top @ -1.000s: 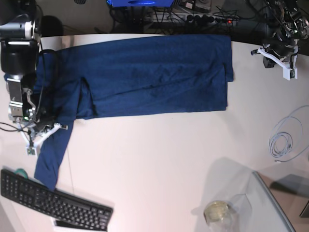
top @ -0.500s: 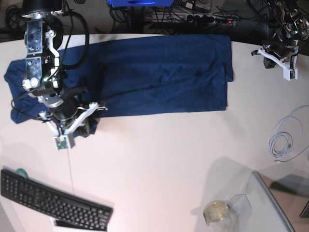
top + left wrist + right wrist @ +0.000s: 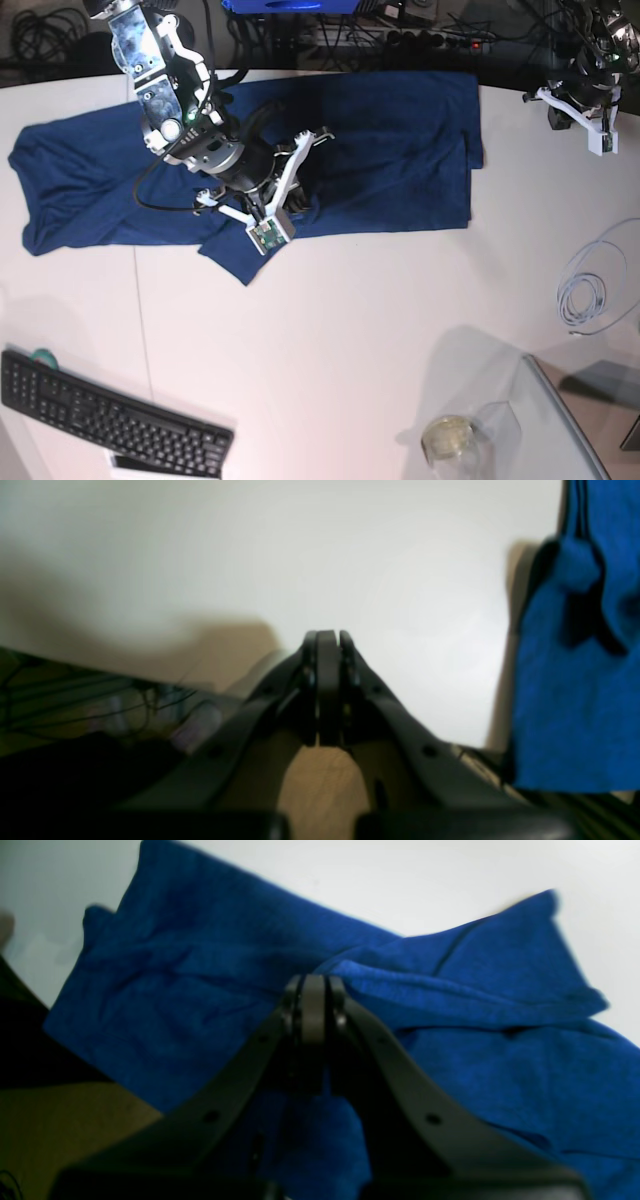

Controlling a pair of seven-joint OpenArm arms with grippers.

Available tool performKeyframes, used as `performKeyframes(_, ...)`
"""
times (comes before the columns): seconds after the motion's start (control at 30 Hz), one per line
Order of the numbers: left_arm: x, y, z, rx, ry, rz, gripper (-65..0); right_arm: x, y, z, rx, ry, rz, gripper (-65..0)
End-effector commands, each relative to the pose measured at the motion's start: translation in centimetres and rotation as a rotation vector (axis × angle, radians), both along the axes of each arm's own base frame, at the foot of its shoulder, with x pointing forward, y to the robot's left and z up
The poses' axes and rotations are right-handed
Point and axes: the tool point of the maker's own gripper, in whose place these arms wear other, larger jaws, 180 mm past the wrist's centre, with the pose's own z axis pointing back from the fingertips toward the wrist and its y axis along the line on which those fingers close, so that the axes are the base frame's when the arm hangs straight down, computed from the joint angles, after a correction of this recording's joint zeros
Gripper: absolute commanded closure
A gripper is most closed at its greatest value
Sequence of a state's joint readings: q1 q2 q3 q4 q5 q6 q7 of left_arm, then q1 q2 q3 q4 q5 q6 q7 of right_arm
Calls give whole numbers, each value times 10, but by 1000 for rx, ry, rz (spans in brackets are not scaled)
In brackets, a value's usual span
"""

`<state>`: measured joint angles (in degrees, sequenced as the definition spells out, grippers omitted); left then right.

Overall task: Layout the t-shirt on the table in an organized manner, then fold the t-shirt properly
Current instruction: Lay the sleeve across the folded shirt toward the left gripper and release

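Observation:
The dark navy t-shirt (image 3: 390, 150) lies spread along the far side of the white table (image 3: 350, 340). Its left part is bunched, with a flap folded toward the front. My right gripper (image 3: 280, 195) is over the middle-left of the shirt. In the right wrist view it (image 3: 312, 990) is shut, pinching a raised fold of the t-shirt (image 3: 475, 1005). My left gripper (image 3: 578, 118) hovers at the table's far right, beyond the shirt's hem. In the left wrist view it (image 3: 327, 640) is shut and empty, with the shirt's edge (image 3: 575, 680) to its right.
A black keyboard (image 3: 110, 420) lies at the front left. A coiled white cable (image 3: 585, 295) lies at the right edge. A glass panel (image 3: 570, 430) and a small jar (image 3: 448, 438) are at the front right. Cables and a power strip (image 3: 400, 40) are behind the table.
My right gripper has swept from the table's left edge up and to the right, dragging the sleeve side of the shirt onto the shirt's body. My left arm has barely moved.

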<state>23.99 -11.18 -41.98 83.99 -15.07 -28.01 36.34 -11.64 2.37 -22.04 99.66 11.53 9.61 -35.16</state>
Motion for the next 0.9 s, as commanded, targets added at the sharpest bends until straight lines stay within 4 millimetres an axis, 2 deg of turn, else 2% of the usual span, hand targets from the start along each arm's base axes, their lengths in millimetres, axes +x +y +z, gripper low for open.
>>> performKeyframes(0.0, 6, 9, 10, 27, -29, -1, 0, 4, 8, 11, 32, -34, 9, 0)
performKeyframes(0.3, 5, 9, 9, 27, -26, 0, 0, -31, 54, 14, 68, -17, 153, 0)
performKeyframes(0.5, 5, 9, 9, 24, -26, 1, 0, -38, 60, 12, 71, -10, 177, -17)
performKeyframes(0.67, 5, 9, 9, 24, -26, 1, 0, -37, 55, 11, 61, -11, 172, -248)
performKeyframes(0.7, 5, 9, 9, 24, -26, 1, 0, -36, 52, 11, 55, -15, 172, -270)
performKeyframes(0.77, 5, 10, 10, 28, -28, 0, 0, -28, 45, 17, 47, -43, 162, -270)
performKeyframes(0.87, -9, 29, 18, 53, -35, 61, 0, 10, 8, 22, 42, -68, 7, -278)
